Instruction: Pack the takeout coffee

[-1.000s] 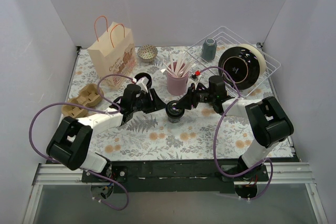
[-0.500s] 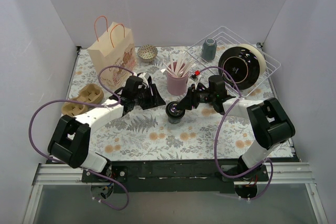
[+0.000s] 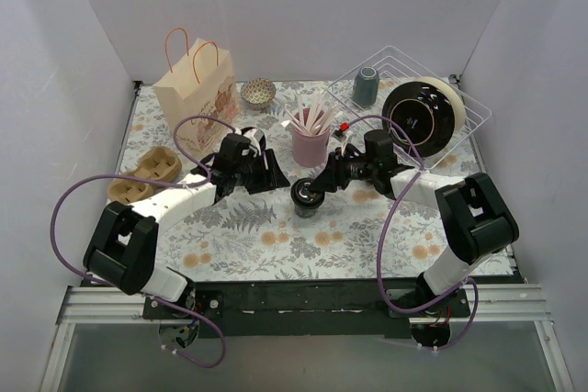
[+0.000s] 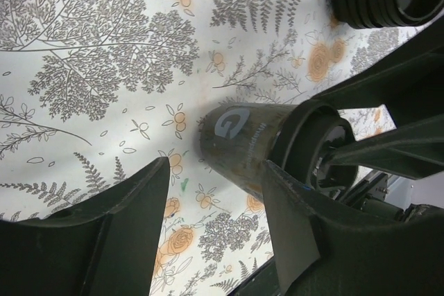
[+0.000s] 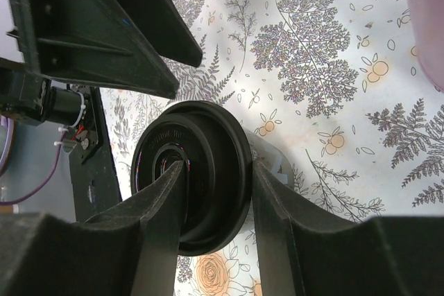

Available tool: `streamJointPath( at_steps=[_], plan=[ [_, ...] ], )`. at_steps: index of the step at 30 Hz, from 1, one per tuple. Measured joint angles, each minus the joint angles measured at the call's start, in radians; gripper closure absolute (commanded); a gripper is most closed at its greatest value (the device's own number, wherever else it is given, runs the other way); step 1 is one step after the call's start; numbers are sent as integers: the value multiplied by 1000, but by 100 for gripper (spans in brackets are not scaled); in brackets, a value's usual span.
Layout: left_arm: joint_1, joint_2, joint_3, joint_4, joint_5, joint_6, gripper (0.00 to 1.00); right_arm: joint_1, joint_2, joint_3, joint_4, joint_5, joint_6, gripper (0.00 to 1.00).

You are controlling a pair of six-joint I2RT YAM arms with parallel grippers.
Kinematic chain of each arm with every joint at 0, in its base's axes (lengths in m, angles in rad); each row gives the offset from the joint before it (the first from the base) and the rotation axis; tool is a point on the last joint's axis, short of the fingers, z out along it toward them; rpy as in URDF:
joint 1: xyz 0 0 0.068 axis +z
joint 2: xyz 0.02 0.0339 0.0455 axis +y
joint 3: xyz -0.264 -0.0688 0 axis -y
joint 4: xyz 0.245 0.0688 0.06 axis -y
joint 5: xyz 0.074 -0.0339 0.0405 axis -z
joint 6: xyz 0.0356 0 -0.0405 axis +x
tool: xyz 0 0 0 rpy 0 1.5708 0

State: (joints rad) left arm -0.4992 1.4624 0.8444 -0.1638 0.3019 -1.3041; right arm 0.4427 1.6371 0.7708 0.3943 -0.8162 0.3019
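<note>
Just in front of the pink plastic cup of stirrers (image 3: pixel 310 142), the small black lidded takeout coffee cup (image 3: pixel 305 196) is standing upright on the floral tabletop (image 3: pixel 276 245). The right end effector (image 3: pixel 318 187) is clamping its top, and the open left end effector (image 3: pixel 276 172) is hovering alongside.

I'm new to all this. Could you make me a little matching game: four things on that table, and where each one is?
1 takeout coffee
2 grey-blue tumbler
3 paper bag
4 cardboard cup carrier

A in the wire rack
B standing at the table's back left
C held by the right gripper
D lying at the left edge

Pairs: 1-C, 2-A, 3-B, 4-D
</note>
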Motion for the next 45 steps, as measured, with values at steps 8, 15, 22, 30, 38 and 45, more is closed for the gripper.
streamJointPath(
  at_steps=[8,15,22,30,38,45],
  plan=[
    [1,-32,-8,76,99,34,56,0,4,2,0,-10,-20,82],
    [1,-3,-59,135,154,43,63,0,8,5,0,-17,-23,82],
    [2,31,-77,210,177,14,73,-6,18,1,23,-21,-23,83],
    [-26,91,-69,276,111,-69,74,-35,45,-23,102,-17,-11,83],
    [-93,118,-75,361,-47,-125,69,-69,46,-74,229,14,34,83],
    [-114,47,-100,322,-93,-134,66,-55,47,-18,146,-16,-44,82]
  ],
)
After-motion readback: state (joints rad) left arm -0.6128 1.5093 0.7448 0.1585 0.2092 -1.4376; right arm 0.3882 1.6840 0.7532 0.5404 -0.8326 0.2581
